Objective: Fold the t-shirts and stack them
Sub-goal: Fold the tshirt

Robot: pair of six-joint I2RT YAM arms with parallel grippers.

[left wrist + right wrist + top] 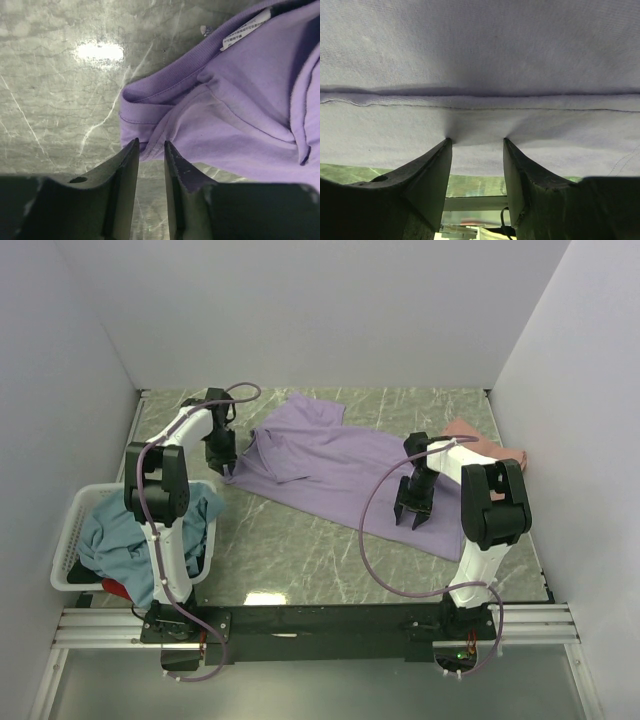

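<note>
The lavender t-shirt [330, 465] lies spread across the middle of the table, its near sleeve folded over. My left gripper [222, 466] stands at its left edge by the collar. In the left wrist view the jaws [151, 144] are a narrow gap apart and straddle a bunched edge of the lavender shirt [235, 105]. My right gripper [412, 514] is open on the shirt's near right hem, with its fingertips [447, 142] pressed into the lavender cloth [480, 60]. The salmon-pink shirt [482, 438] lies crumpled at the back right. The teal shirt [125, 530] and a bit of the red shirt [114, 588] are in the basket.
The white slatted basket [72, 532] stands at the left near edge beside the left arm's base. White walls enclose the table on three sides. Bare marbled tabletop [300, 550] shows in front of the lavender shirt.
</note>
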